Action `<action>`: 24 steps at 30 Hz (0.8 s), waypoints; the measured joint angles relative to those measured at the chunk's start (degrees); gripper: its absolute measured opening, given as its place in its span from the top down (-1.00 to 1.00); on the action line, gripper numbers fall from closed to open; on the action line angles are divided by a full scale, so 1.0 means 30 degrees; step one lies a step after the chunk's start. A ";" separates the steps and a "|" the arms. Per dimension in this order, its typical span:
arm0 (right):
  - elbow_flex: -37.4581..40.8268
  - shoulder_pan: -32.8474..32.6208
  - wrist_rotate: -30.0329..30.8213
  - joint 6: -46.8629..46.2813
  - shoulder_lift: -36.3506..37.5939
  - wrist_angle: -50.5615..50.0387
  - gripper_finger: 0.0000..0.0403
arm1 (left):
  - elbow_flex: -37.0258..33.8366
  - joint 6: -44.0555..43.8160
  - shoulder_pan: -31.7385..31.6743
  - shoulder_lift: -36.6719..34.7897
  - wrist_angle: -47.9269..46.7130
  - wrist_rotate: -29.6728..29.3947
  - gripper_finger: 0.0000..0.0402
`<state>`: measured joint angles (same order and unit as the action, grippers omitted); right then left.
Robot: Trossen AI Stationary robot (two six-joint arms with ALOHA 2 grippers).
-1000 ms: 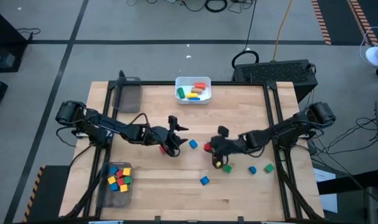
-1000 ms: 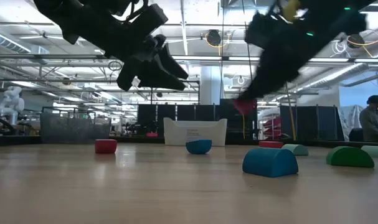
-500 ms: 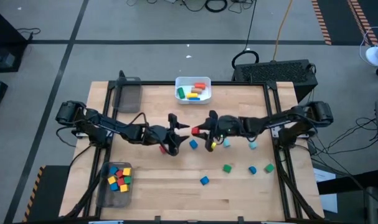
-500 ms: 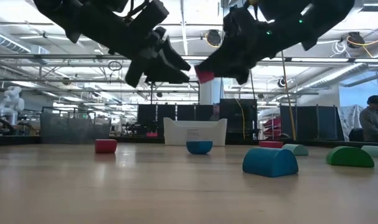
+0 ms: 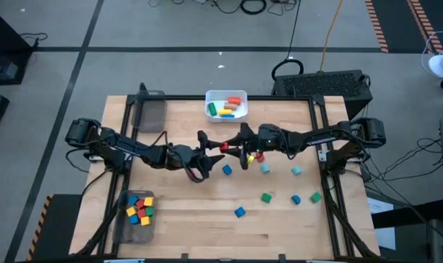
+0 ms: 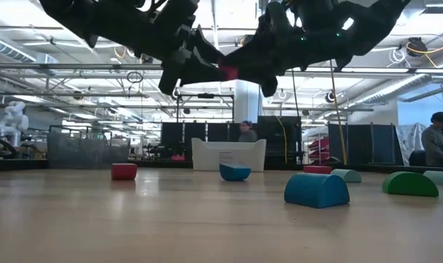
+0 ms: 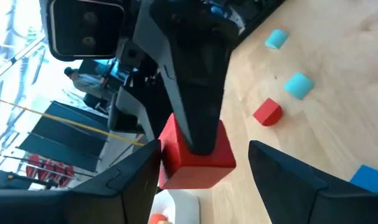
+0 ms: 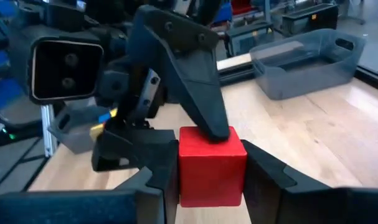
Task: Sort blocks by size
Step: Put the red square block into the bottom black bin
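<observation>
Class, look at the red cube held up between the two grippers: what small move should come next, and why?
Probably the left gripper should close on the red cube. The right gripper holds the cube up in mid-air above the table, and the left gripper's open fingers already flank it, so a handover looks ready; the right should let go only after that.

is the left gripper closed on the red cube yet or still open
Open. In the left wrist view the left gripper has its fingers spread either side of the red cube, which the right gripper clamps.
</observation>
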<state>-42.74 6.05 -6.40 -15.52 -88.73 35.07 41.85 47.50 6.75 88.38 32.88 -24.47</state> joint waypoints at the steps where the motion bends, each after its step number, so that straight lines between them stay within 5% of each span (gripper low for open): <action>1: 0.0000 0.0041 -0.0126 -0.0056 -0.0043 0.0181 0.41 | 0.0000 0.0003 -0.0087 -0.0007 -0.0007 0.0000 -0.21; 11: 0.0000 0.0123 -0.0893 -0.0677 -0.0122 0.0968 0.41 | 0.0000 -0.0004 -0.0460 0.0000 0.1009 0.0019 -0.18; 24: 0.0000 0.0224 -0.0406 -0.2013 -0.0100 0.1572 0.41 | -0.0015 0.1761 -0.0511 0.0000 0.1928 0.0270 0.21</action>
<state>-42.74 6.72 -7.62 -21.55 -89.03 39.78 41.80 52.78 5.21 88.38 38.67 -23.66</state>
